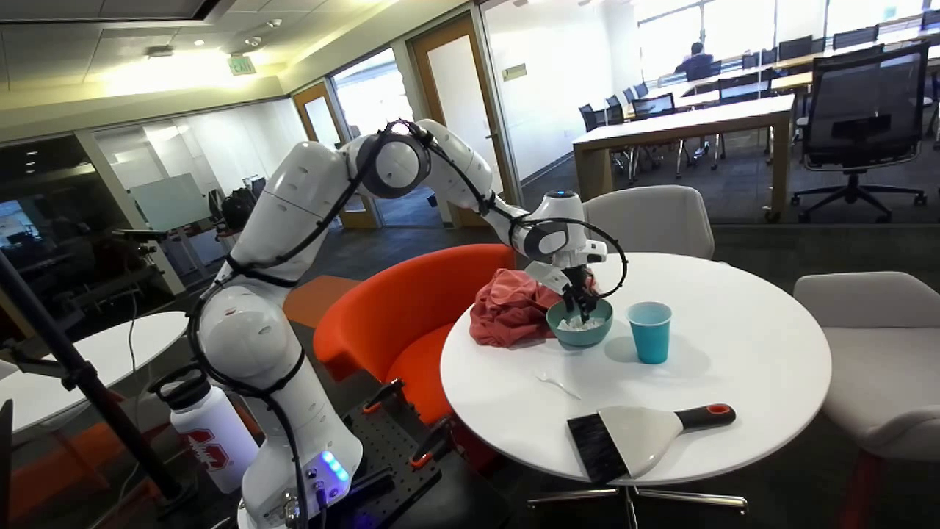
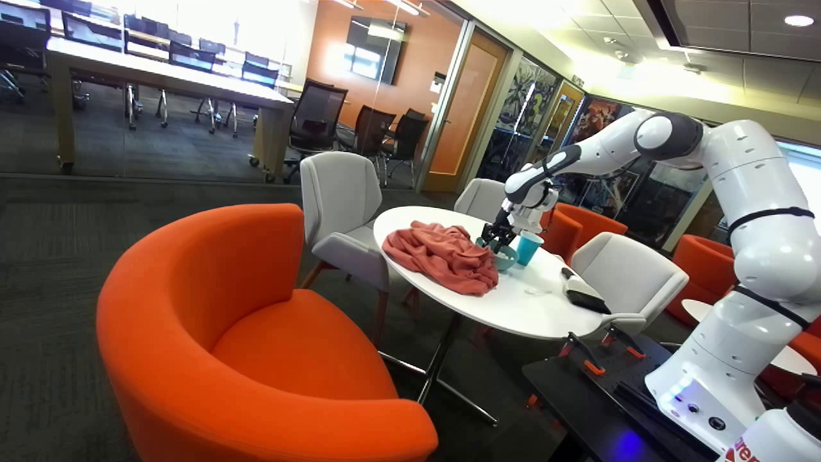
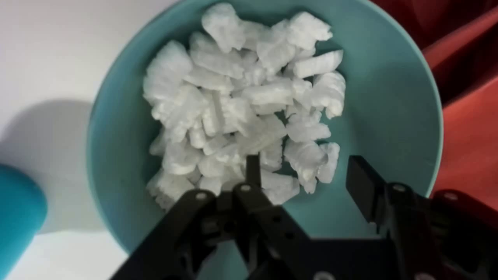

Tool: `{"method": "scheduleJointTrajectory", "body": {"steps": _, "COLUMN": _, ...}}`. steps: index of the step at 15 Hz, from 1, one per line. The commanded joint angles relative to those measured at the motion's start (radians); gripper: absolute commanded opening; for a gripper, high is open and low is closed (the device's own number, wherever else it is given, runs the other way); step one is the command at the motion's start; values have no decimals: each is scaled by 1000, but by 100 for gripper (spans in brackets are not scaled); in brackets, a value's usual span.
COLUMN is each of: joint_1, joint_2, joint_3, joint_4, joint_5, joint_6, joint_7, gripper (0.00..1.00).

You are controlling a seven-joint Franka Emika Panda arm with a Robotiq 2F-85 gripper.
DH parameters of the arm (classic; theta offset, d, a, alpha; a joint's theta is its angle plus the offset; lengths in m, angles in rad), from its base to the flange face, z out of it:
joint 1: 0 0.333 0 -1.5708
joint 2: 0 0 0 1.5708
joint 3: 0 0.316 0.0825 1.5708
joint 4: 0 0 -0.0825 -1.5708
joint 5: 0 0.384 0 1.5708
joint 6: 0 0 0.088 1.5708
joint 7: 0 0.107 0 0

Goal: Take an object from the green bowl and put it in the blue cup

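Observation:
The green bowl (image 1: 580, 337) stands on the white round table and holds a heap of white foam-like pieces (image 3: 249, 101). The pieces lie mostly toward one side; bare bowl wall (image 3: 397, 89) shows on the right in the wrist view. The blue cup (image 1: 651, 338) stands upright beside the bowl; it also shows in an exterior view (image 2: 528, 249) and at the left edge of the wrist view (image 3: 17, 214). My gripper (image 3: 303, 159) points down into the bowl, fingers apart. A few pieces show between the fingertips; whether the fingers touch any is unclear.
A crumpled red cloth (image 1: 507, 312) lies against the bowl's side, opposite the cup. A small white plastic utensil (image 1: 558, 384) lies on the table (image 1: 742, 345) in front of the bowl. A brush with a white body (image 1: 646, 433) lies near the table edge. Chairs surround the table.

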Motion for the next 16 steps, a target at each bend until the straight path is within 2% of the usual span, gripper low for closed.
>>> {"method": "scheduleJointTrajectory", "body": {"steps": 1, "joint_1": 10, "joint_2": 31, "joint_3": -6, "joint_4": 48, "joint_5": -28, "joint_6": -31, "joint_7": 54, "gripper": 41}}
{"method": "scheduleJointTrajectory", "body": {"steps": 2, "joint_1": 12, "joint_2": 36, "joint_3": -8, "joint_4": 52, "joint_5": -31, "joint_6": -32, "joint_7": 63, "gripper": 27}}
{"method": "scheduleJointTrajectory", "body": {"steps": 4, "joint_1": 13, "joint_2": 43, "joint_3": -9, "joint_4": 58, "joint_5": -36, "joint_6": -33, "joint_7": 70, "gripper": 10}}
{"method": "scheduleJointTrajectory", "body": {"steps": 6, "joint_1": 14, "joint_2": 48, "joint_3": -10, "joint_4": 64, "joint_5": -39, "joint_6": -35, "joint_7": 79, "gripper": 0}}
{"method": "scheduleJointTrajectory", "body": {"steps": 9, "joint_1": 13, "joint_2": 36, "joint_3": -14, "joint_4": 53, "joint_5": -39, "joint_6": -30, "joint_7": 81, "gripper": 1}}
{"method": "scheduleJointTrajectory", "body": {"steps": 11, "joint_1": 2, "joint_2": -13, "joint_3": -11, "joint_4": -1, "joint_5": -26, "joint_6": -1, "joint_7": 76, "gripper": 0}}
{"method": "scheduleJointTrajectory", "body": {"steps": 16, "joint_1": -95, "joint_2": -215, "joint_3": 50, "joint_4": -185, "joint_5": 57, "joint_6": 49, "joint_7": -9, "gripper": 1}}
